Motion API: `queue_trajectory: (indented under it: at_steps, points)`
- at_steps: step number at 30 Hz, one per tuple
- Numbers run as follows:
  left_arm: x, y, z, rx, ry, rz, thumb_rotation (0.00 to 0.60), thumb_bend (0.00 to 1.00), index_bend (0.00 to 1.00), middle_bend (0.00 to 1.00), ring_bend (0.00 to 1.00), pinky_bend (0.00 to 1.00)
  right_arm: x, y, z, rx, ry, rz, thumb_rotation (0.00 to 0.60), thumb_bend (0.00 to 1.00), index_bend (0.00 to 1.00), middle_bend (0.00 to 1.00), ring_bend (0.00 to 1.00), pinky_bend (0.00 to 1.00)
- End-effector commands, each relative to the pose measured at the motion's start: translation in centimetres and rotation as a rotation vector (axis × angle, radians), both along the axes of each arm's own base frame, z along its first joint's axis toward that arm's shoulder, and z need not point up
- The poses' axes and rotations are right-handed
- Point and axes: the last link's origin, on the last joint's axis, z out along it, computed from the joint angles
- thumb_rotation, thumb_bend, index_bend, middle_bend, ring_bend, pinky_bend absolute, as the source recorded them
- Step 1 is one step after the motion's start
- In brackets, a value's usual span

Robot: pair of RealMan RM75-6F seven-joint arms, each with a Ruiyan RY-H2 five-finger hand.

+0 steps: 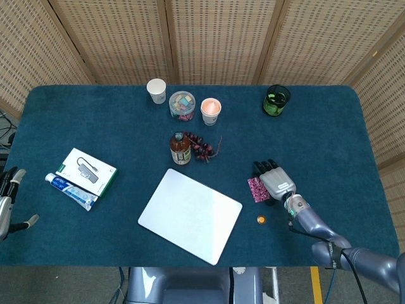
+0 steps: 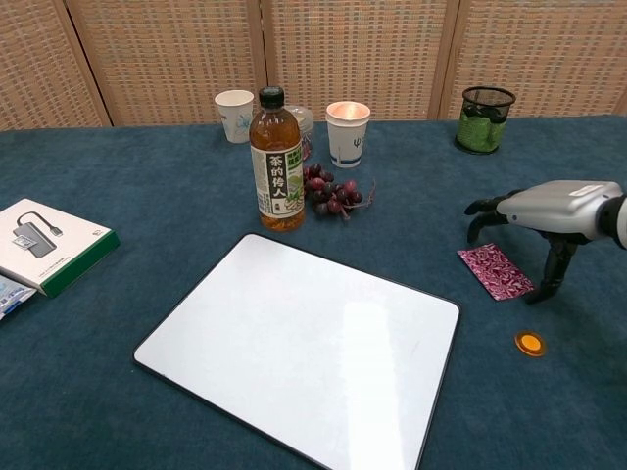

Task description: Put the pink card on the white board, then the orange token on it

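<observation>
The pink patterned card lies flat on the blue cloth, right of the white board. My right hand hovers over the card's right edge, fingers spread and pointing down, holding nothing; the thumb reaches down beside the card's right corner. The orange token rests on the cloth in front of the card. My left hand shows only at the head view's far left edge, empty, with its fingers apart.
A tea bottle and grapes stand behind the board. Paper cups, a jar and a green mesh pot line the back. A boxed adapter and a tube lie at left.
</observation>
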Motion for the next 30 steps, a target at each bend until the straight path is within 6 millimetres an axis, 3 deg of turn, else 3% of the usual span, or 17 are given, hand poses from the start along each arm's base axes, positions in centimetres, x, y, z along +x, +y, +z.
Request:
queue_trajectory:
  at_steps: [1,7,10,23,30]
  points:
    - [0.0,0.0,0.0,0.000,-0.002,0.001,0.600,0.00,0.00,0.00,0.00,0.00,0.0,0.0,-0.1,0.002,0.005,-0.001,0.600,0.00,0.23,0.00,0.00,0.00]
    - [0.0,0.0,0.0,-0.003,-0.004,0.000,0.600,0.00,0.00,0.00,0.00,0.00,-0.2,-0.1,-0.4,-0.004,0.009,-0.007,0.600,0.05,0.41,0.00,0.00,0.00]
    - [0.0,0.0,0.0,-0.002,-0.006,0.001,0.600,0.00,0.00,0.00,0.00,0.00,-0.3,0.0,-0.4,-0.003,0.004,-0.013,0.600,0.05,0.45,0.00,0.00,0.00]
    - [0.1,-0.1,0.1,-0.002,-0.014,-0.004,0.600,0.00,0.00,0.00,0.00,0.00,1.0,0.2,1.5,-0.021,-0.057,-0.009,0.600,0.06,0.45,0.00,0.00,0.00]
    - [0.2,-0.3,0.3,-0.007,-0.025,-0.015,0.600,0.00,0.00,0.00,0.00,0.00,3.2,1.3,3.0,-0.007,-0.098,0.017,0.600,0.06,0.45,0.00,0.00,0.00]
